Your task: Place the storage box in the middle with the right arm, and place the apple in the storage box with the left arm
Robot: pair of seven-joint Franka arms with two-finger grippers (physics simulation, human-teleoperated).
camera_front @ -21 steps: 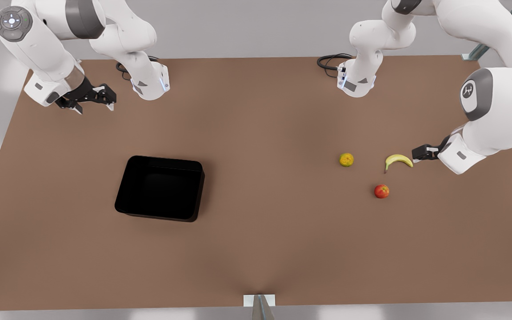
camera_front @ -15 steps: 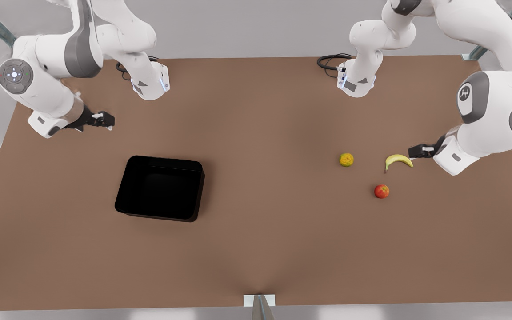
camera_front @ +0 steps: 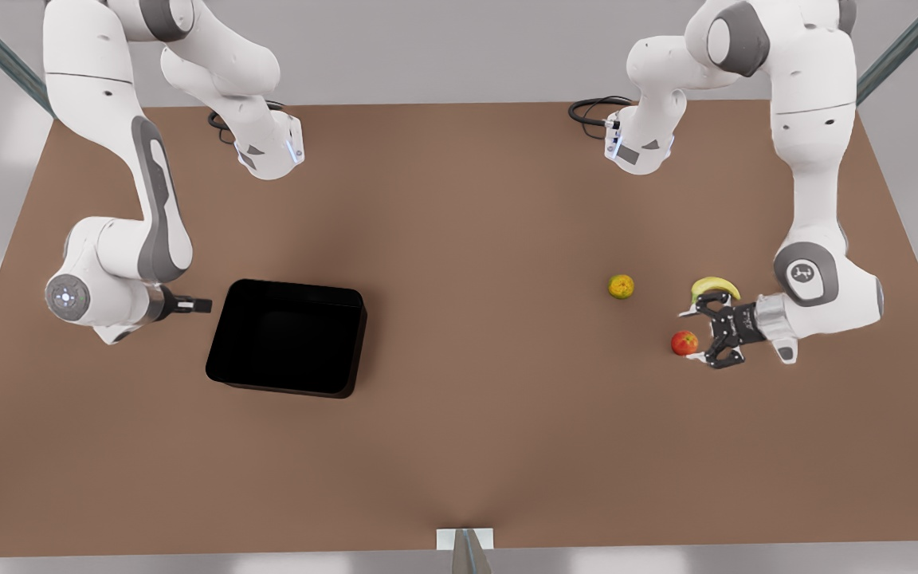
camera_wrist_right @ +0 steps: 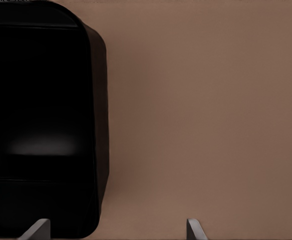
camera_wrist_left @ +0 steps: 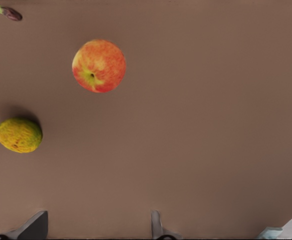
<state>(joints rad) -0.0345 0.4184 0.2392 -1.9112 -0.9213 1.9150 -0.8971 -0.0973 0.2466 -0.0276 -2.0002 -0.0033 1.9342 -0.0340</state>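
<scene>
Nothing done when we looked: storage box sat off-centre toward front view's left, right gripper beside it, spread, empty. Left gripper gaped beside apple, ungrasped.

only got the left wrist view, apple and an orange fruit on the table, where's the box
Observer: The box sits on the table toward the front view's left, far from the apple.
Operator: anything in it
Observer: Nothing visible inside. The right claw is beside its wall, open in the right wrist view.
Operator: where's my claw from outside
Observer: The left claw is open at the apple, with a banana just beyond it.
</scene>
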